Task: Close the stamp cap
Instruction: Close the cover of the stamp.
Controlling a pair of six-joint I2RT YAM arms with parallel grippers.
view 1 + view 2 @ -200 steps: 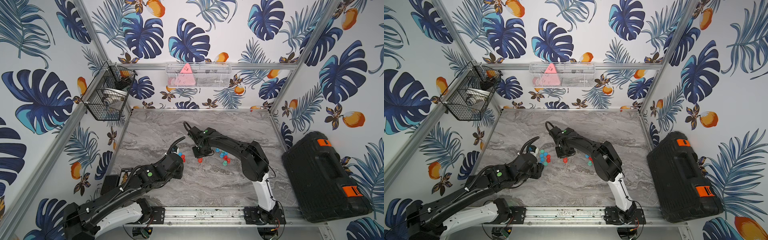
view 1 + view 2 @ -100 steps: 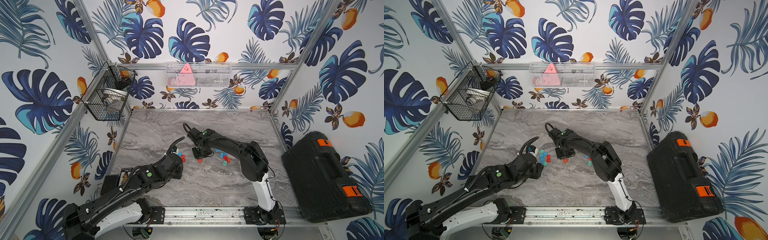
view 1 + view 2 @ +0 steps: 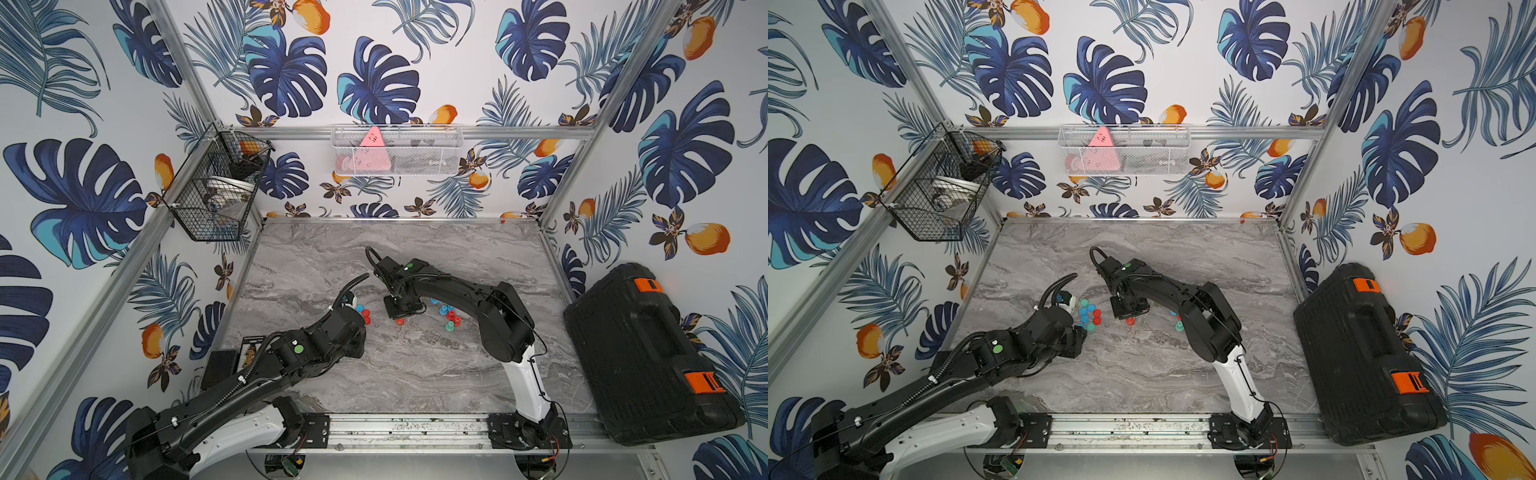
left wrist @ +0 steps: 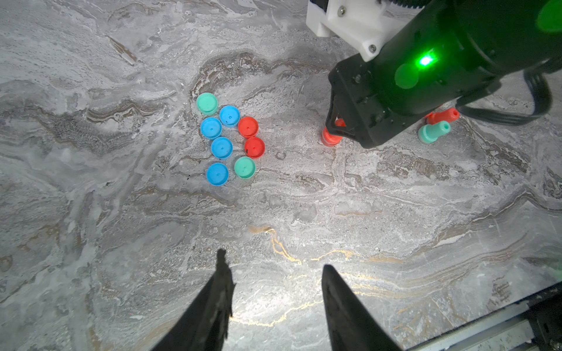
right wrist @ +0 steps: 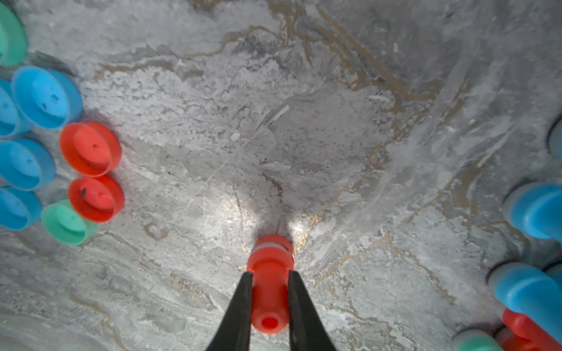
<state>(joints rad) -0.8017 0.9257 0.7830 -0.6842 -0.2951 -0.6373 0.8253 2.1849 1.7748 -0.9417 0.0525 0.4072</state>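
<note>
My right gripper [image 5: 270, 273] is clamped on the red stamp [image 5: 269, 255], one black finger on each side of its narrow handle. The stamp stands close to upright: its long axis runs up and down, the wide end is down on the marble table [image 3: 415, 374], and the slim end with the small hole points up at my wrist camera. A pale band shows just above its red foot; I cannot tell whether that foot is pressed fully home.

In both top views the stamp [image 3: 400, 321] [image 3: 1130, 321] peeks out under my right gripper, a little toward 9 o'clock of the table's middle. The loose caps [image 4: 222, 148], blue, red and teal, lie packed together at the stamp's 9 o'clock, near it but not touching. The other stamps [image 3: 446, 316] are at its 3 o'clock.

My left gripper [image 4: 273, 261] hovers above bare marble, at about 7 o'clock of the caps in a top view. Its fingers are spread apart with nothing between them.
</note>
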